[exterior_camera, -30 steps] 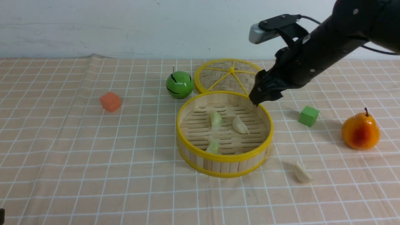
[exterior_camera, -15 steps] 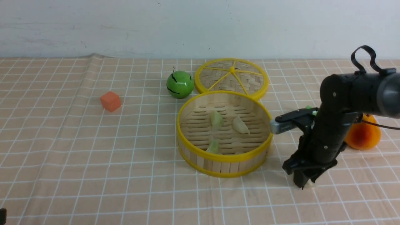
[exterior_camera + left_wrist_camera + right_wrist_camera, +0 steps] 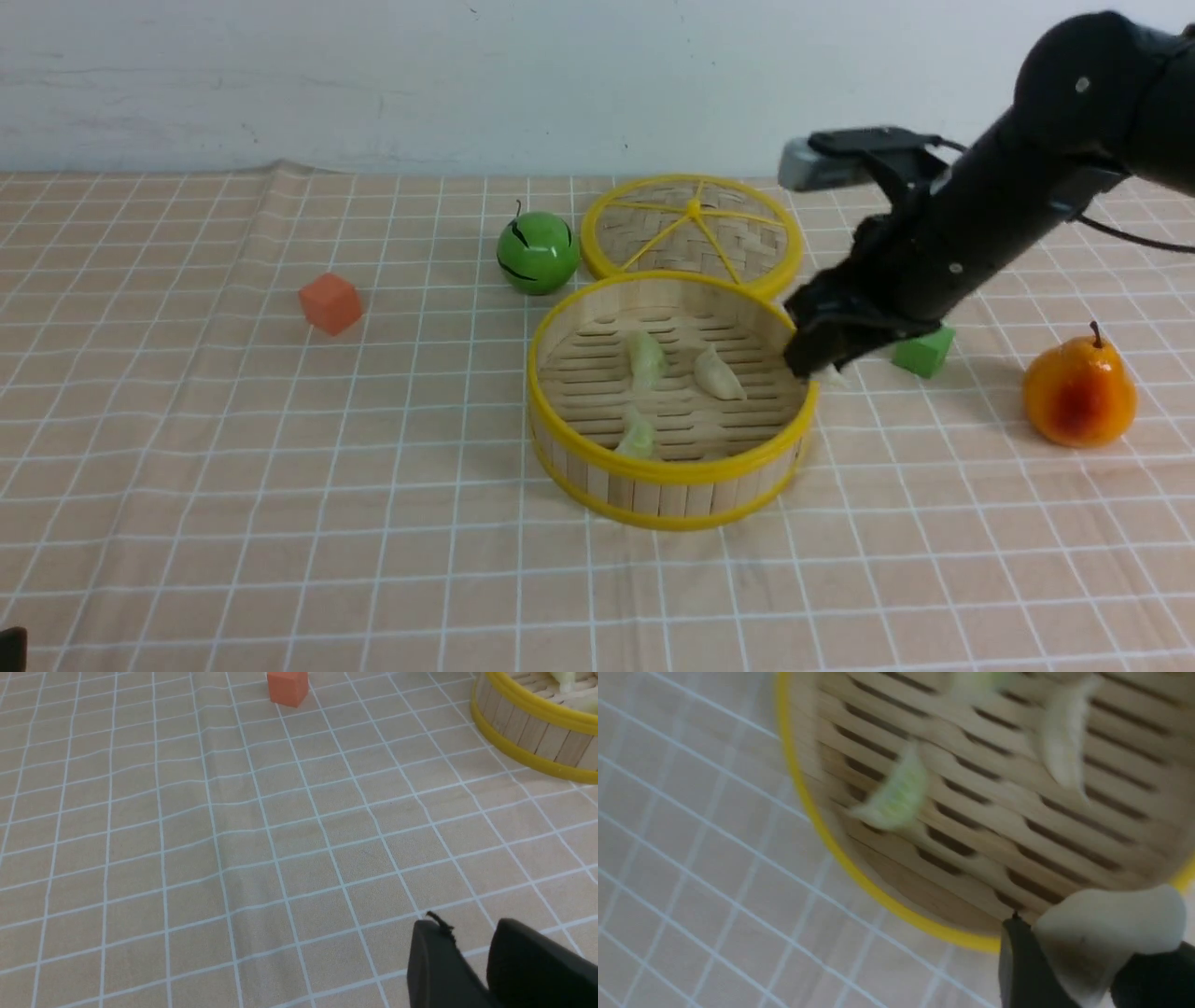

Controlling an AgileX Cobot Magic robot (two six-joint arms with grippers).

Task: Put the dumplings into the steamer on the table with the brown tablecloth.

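**Right pincer holds a white dumpling at the steamer's rim**

A cream-white crescent toy dumpling [image 3: 1106,933] is clamped between the two black fingers of the right pincer [image 3: 812,364]. It is held in the air at the right-hand rim of the round bamboo steamer with yellow rims [image 3: 667,471]. The wrist view shows it right at the yellow edge.

Three more dumplings lie on the slotted floor inside the steamer. A pale green dumpling [image 3: 644,359] lies near the middle. A second cream-white dumpling [image 3: 717,373] lies just to its right. Another pale green dumpling [image 3: 638,436] rests against the near wall.

The steamer stands on a light tan tablecloth with a thin white grid [image 3: 280,448], which covers the whole desk [image 3: 187,560].

Just behind the steamer lies a flat woven lid with yellow spokes [image 3: 691,224]. A round green toy fruit [image 3: 537,252] sits just left of the lid. A small green cube [image 3: 924,350] sits right of the steamer, partly behind the right arm. An orange-yellow toy pear [image 3: 1078,392] stands further right. A small orange cube [image 3: 330,303] sits well to the left.

The left pincer [image 3: 472,952] hovers over bare cloth, well away from the steamer. Its fingers are slightly apart and hold nothing.
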